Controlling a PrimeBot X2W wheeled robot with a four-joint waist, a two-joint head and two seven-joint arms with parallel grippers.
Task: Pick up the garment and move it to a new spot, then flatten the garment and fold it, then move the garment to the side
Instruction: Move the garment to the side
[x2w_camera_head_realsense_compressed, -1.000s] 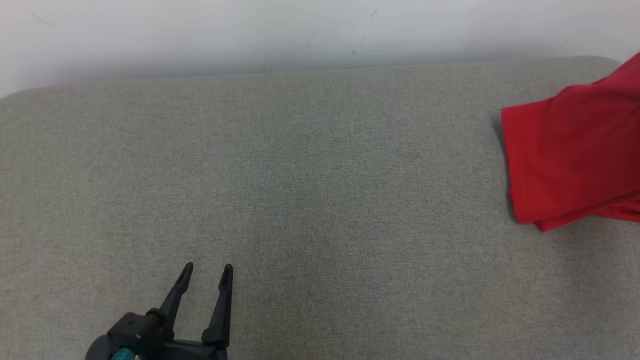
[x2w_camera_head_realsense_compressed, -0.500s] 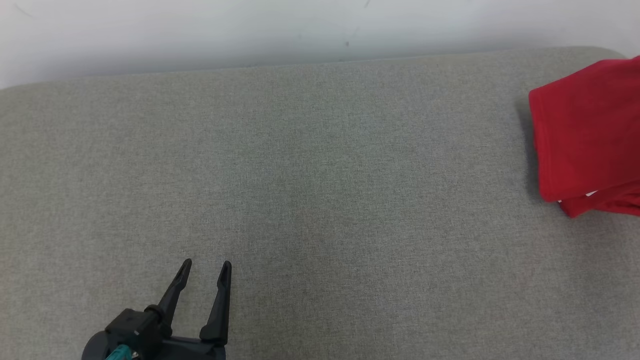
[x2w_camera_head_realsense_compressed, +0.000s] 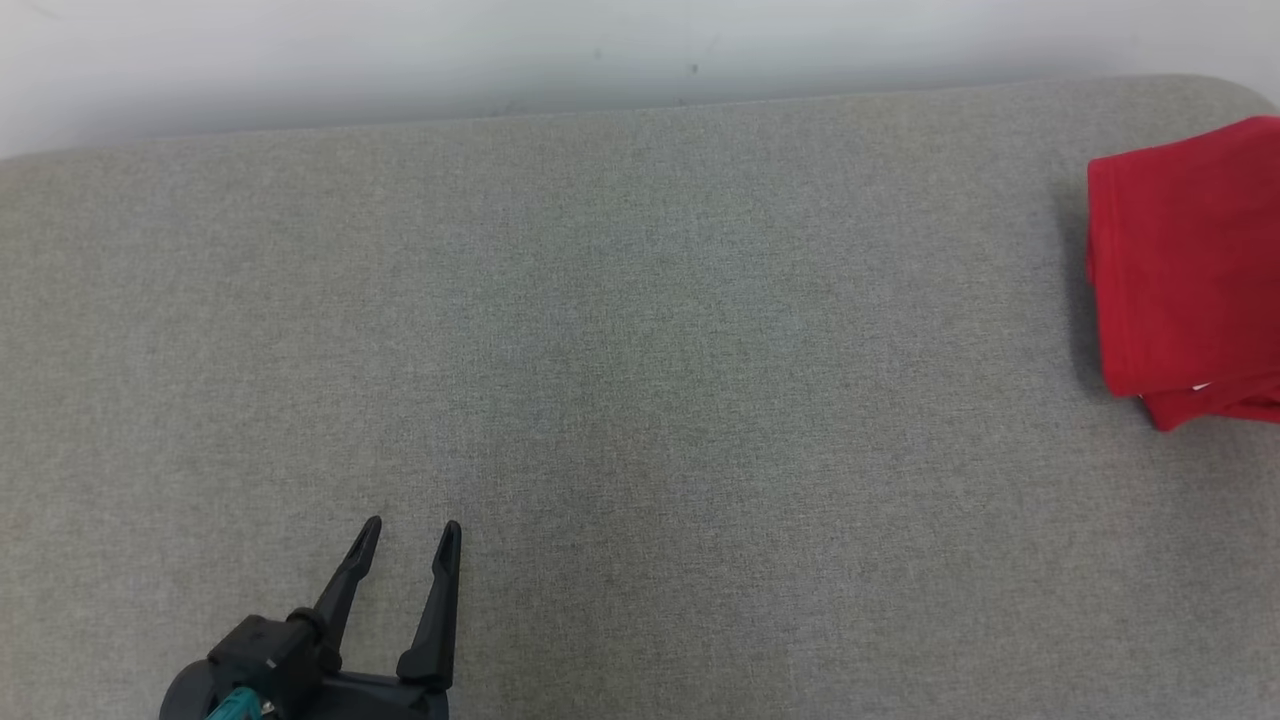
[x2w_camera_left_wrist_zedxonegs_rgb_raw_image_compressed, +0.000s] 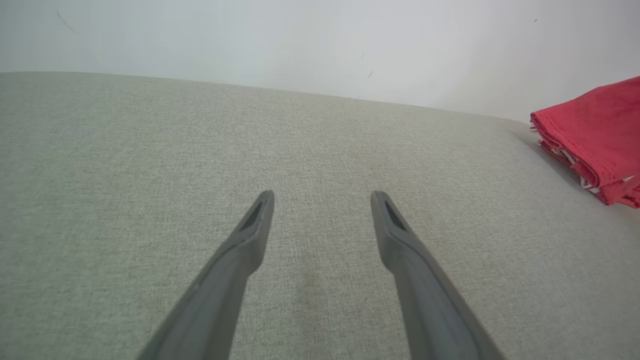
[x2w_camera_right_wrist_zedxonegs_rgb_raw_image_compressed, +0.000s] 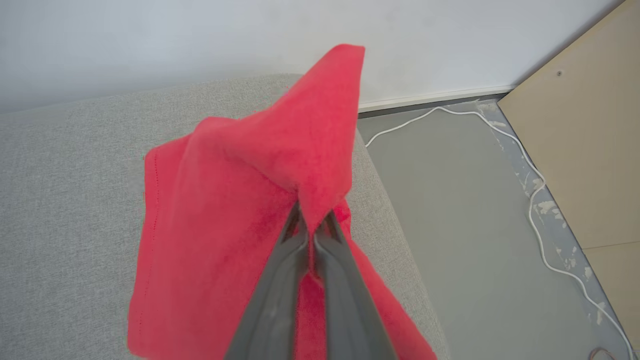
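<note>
The garment (x2w_camera_head_realsense_compressed: 1190, 270) is a folded red cloth lying at the far right of the grey padded table (x2w_camera_head_realsense_compressed: 640, 350). In the left wrist view the garment (x2w_camera_left_wrist_zedxonegs_rgb_raw_image_compressed: 595, 135) shows as a stack of red layers at the right edge. My right gripper (x2w_camera_right_wrist_zedxonegs_rgb_raw_image_compressed: 312, 220) is shut on a pinched-up fold of the garment (x2w_camera_right_wrist_zedxonegs_rgb_raw_image_compressed: 225, 210), lifting that part into a peak above the rest. My left gripper (x2w_camera_head_realsense_compressed: 410, 535) stands open over bare table at the lower left, far from the cloth; its fingers (x2w_camera_left_wrist_zedxonegs_rgb_raw_image_compressed: 250, 240) have nothing between them.
A white wall (x2w_camera_head_realsense_compressed: 500, 50) runs behind the table. Past the table's right edge lies grey floor (x2w_camera_right_wrist_zedxonegs_rgb_raw_image_compressed: 450, 225) with a white cable (x2w_camera_right_wrist_zedxonegs_rgb_raw_image_compressed: 535, 210) and a beige panel (x2w_camera_right_wrist_zedxonegs_rgb_raw_image_compressed: 585, 150).
The garment has moved rightward, toward the table's right edge, and lies flatter. The head view has tilted slightly, showing more table. My left gripper holds its place.
</note>
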